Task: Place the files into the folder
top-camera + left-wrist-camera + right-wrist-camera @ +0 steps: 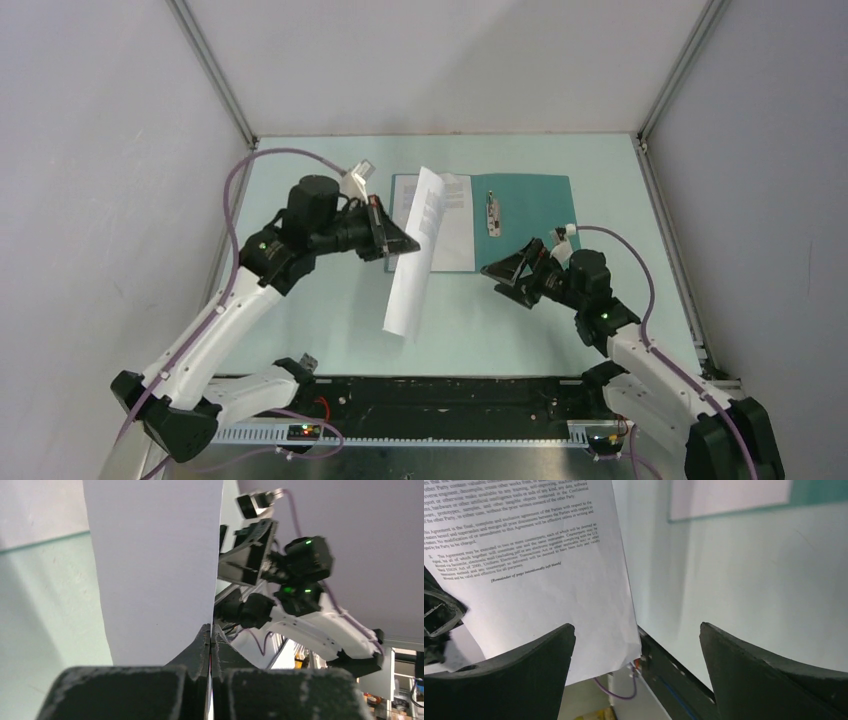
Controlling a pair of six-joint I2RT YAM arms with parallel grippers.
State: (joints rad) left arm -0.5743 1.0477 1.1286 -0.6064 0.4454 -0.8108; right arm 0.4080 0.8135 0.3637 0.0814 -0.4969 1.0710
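The teal-green folder (530,215) lies open at the back of the table, with a metal clip (492,213) near its middle. One white printed sheet (455,230) lies flat on its left half. My left gripper (405,240) is shut on the edge of a second printed sheet (415,255) and holds it upright above the table, partly over the folder's left half. In the left wrist view the sheet (155,570) rises from the closed fingertips (205,642). My right gripper (500,272) is open and empty, just right of the hanging sheet (539,570).
Grey enclosure walls stand on the left, right and back. A black rail (430,400) runs along the near table edge between the arm bases. Pale green table surface (300,320) lies in front of the folder.
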